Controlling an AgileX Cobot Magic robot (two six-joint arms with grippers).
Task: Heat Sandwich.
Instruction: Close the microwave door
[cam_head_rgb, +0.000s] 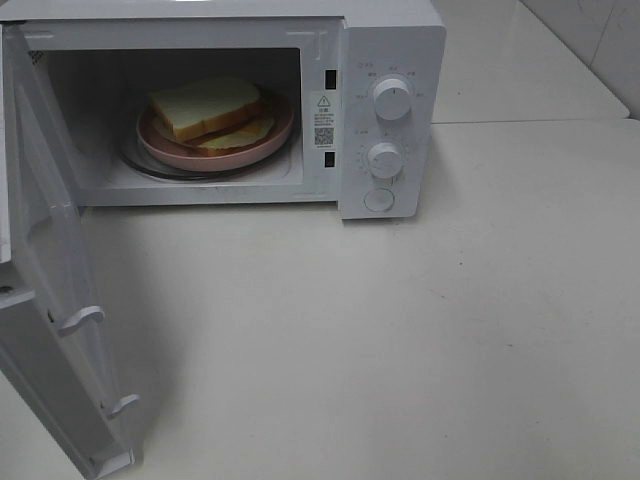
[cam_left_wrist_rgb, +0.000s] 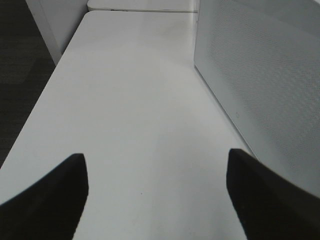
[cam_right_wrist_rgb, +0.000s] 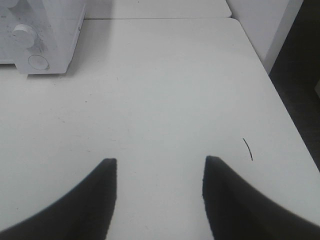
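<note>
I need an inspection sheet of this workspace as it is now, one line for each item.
Surface: white table, faint specks.
Job's things: sandwich on pink plate inside microwave; door wide open.
Clutter: one thin dark curved mark on the table.
Grippers: left gripper and right gripper open, fingers empty, over the table.
Cables: nothing seen.
Surroundings: dark floor beside the table.

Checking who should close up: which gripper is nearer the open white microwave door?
Left. The left gripper hangs right beside the open white microwave door; the right gripper is out over the white table, seeing the microwave's knob panel from afar.
</note>
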